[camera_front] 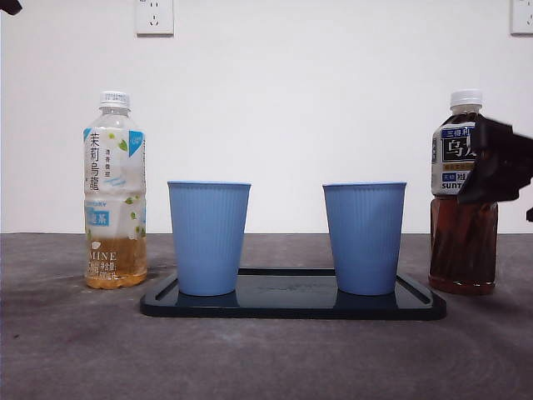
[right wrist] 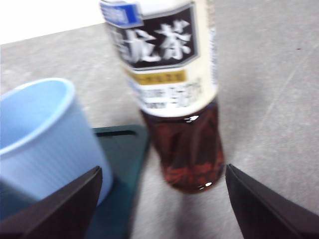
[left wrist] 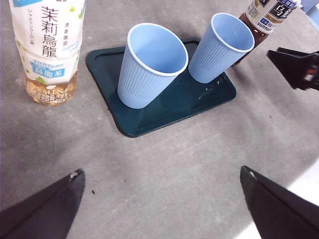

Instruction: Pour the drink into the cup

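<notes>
A dark oolong tea bottle (camera_front: 462, 225) with a white cap stands on the table to the right of the tray. My right gripper (camera_front: 493, 162) is open at its label height, jaws still short of it and not yet either side of it; the right wrist view shows the bottle (right wrist: 174, 99) ahead of the open jaws. Two empty blue cups, the left cup (camera_front: 208, 237) and the right cup (camera_front: 364, 237), stand upright on a dark tray (camera_front: 291, 304). My left gripper (left wrist: 160, 173) is open and empty, above the table in front of the tray.
A pale jasmine tea bottle (camera_front: 115, 192), holding a little liquid at the bottom, stands left of the tray; it also shows in the left wrist view (left wrist: 47, 45). The waiting left arm shows as a black tip (camera_front: 8, 7) at the top left corner.
</notes>
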